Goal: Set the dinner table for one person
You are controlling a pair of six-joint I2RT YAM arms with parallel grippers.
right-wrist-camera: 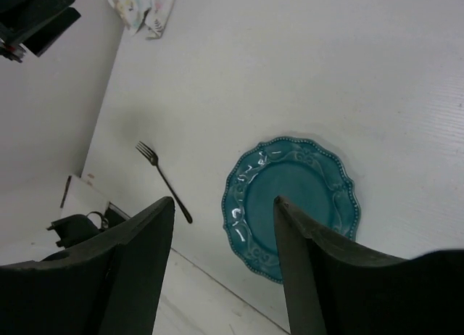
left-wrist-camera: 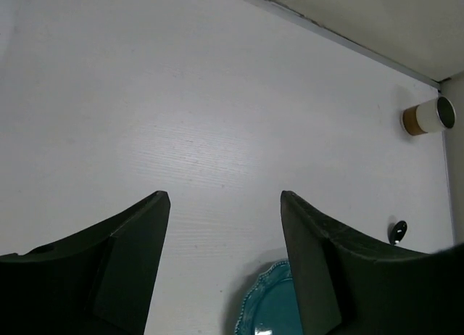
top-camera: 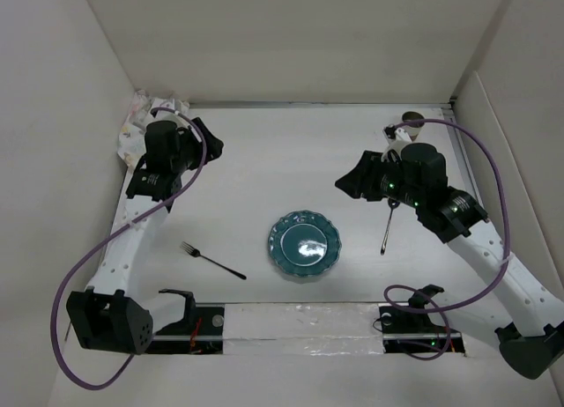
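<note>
The white dinner table (top-camera: 291, 151) holds a teal scalloped plate (top-camera: 304, 246) near its front middle. A dark fork (top-camera: 212, 261) lies left of the plate and a dark spoon (top-camera: 388, 226) lies right of it. My left gripper (top-camera: 210, 145) is open and empty, raised over the table's far left; in its wrist view (left-wrist-camera: 225, 197) the plate's edge (left-wrist-camera: 268, 306) shows below. My right gripper (top-camera: 352, 180) is open and empty, raised above the table right of centre; in its wrist view (right-wrist-camera: 223, 202) the plate (right-wrist-camera: 297, 183) and fork (right-wrist-camera: 163, 181) lie beneath.
A crumpled floral cloth (top-camera: 141, 125) lies at the far left corner, beside the left arm. A brown-and-white cup (top-camera: 411, 119) stands at the far right corner, also seen in the left wrist view (left-wrist-camera: 429, 117). White walls enclose the table on three sides.
</note>
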